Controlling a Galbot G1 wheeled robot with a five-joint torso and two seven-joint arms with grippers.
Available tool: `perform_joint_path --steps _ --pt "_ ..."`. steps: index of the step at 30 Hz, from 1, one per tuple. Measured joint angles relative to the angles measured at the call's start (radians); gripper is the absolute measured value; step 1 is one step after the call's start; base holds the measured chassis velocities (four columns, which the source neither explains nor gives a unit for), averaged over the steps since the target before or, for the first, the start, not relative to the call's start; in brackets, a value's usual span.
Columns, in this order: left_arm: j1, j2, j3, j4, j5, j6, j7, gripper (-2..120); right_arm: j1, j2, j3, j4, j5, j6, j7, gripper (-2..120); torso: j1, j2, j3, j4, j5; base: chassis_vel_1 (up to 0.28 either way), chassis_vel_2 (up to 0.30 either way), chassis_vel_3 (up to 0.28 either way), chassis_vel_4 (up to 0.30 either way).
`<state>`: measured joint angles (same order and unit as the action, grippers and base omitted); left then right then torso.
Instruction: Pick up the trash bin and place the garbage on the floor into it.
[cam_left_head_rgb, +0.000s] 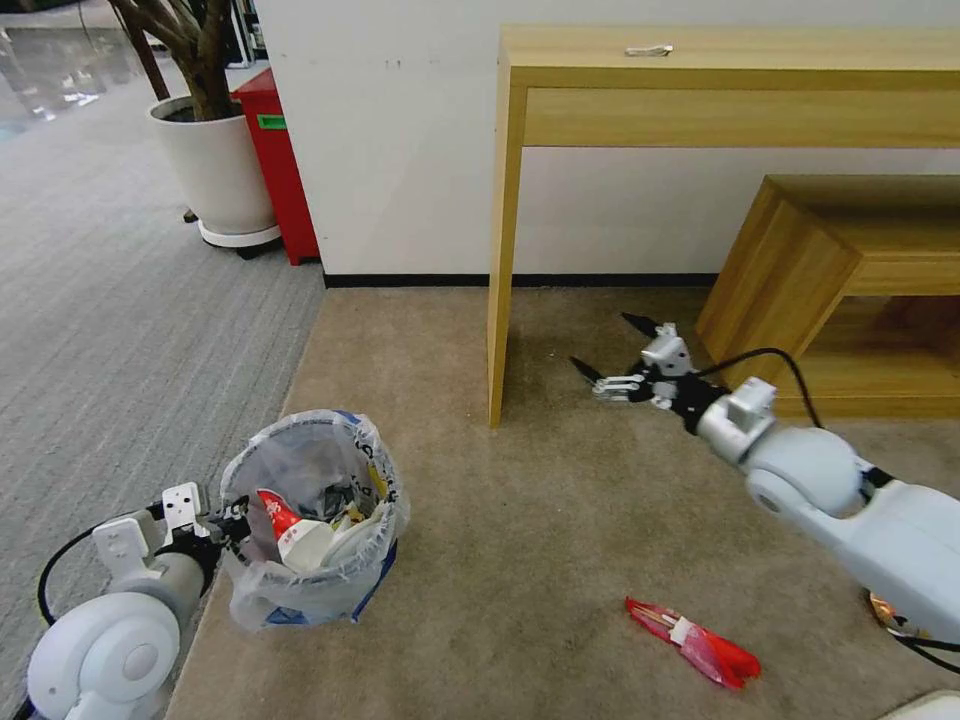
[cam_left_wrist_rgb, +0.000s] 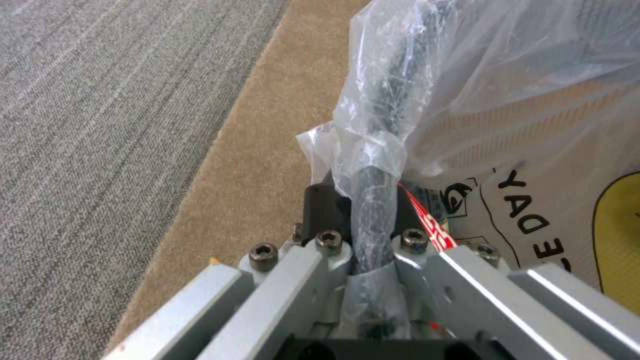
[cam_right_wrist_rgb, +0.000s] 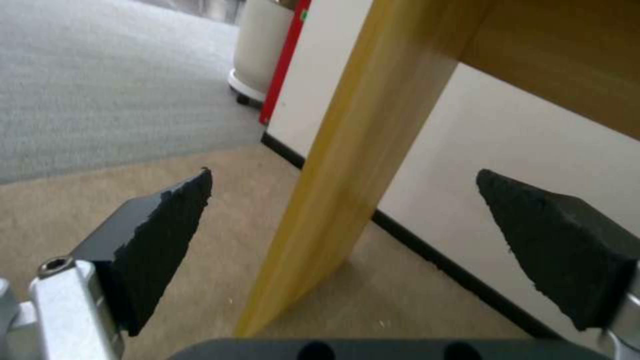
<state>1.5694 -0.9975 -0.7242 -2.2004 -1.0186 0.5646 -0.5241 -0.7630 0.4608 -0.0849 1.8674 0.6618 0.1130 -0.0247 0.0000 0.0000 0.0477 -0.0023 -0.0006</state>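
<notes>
Your left gripper (cam_left_head_rgb: 225, 522) is clamped on the near rim of the trash bin (cam_left_head_rgb: 312, 520), jaws closed over the bag-wrapped edge, as the left wrist view shows close up. The bin stands upright on the tan carpet (cam_left_head_rgb: 520, 520) at your left, mouth facing up, already holding a red-and-white paper cup (cam_left_head_rgb: 290, 535) and other litter. Your right gripper (cam_left_head_rgb: 612, 347) hangs with its jaws spread wide and empty, well above the carpet beside the leg of the wooden table (cam_left_head_rgb: 505, 250), pointing toward the wall.

The collecting step looks well along: 2 pieces of garbage are in sight on the floor, an orange-gold item partly hidden by your right arm and a red wrapper (cam_left_head_rgb: 692, 640) lying flat near your right arm. Its long axis runs diagonally, from far-left to near-right in the head view.

The next move likely calls for drawing your right gripper back toward you and down over the wrapper, jaws turned across its narrow width.
</notes>
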Motion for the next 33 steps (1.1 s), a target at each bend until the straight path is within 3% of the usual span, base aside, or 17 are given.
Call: perform_joint_path --steps 13,20,23,33 --pt "-0.006 0.001 -0.004 0.034 0.012 -0.016 0.01 0 -0.202 -0.08 0.103 0.061 -0.047 -0.101 0.051 93 0.0 0.0 0.0 0.0 0.0 0.0 0.0 0.0 0.0" --pt "-0.018 0.001 0.004 0.056 0.015 -0.02 0.016 0 -0.307 -0.117 0.146 0.085 -0.062 -0.115 0.057 92 0.0 0.0 0.0 0.0002 -0.0001 0.0 0.0 0.0 0.0" --pt "-0.031 0.001 0.012 0.075 0.016 -0.022 0.019 0 -0.431 -0.158 0.2 0.101 -0.091 -0.117 0.055 93 0.0 0.0 0.0 -0.0001 -0.0001 0.0 0.0 0.0 0.0" --pt "-0.029 -0.008 0.003 0.094 0.033 -0.034 0.026 0 -0.558 -0.231 0.208 0.137 -0.111 -0.12 0.075 90 0.0 0.0 0.0 0.0001 0.0 0.0 0.0 0.0 0.0"
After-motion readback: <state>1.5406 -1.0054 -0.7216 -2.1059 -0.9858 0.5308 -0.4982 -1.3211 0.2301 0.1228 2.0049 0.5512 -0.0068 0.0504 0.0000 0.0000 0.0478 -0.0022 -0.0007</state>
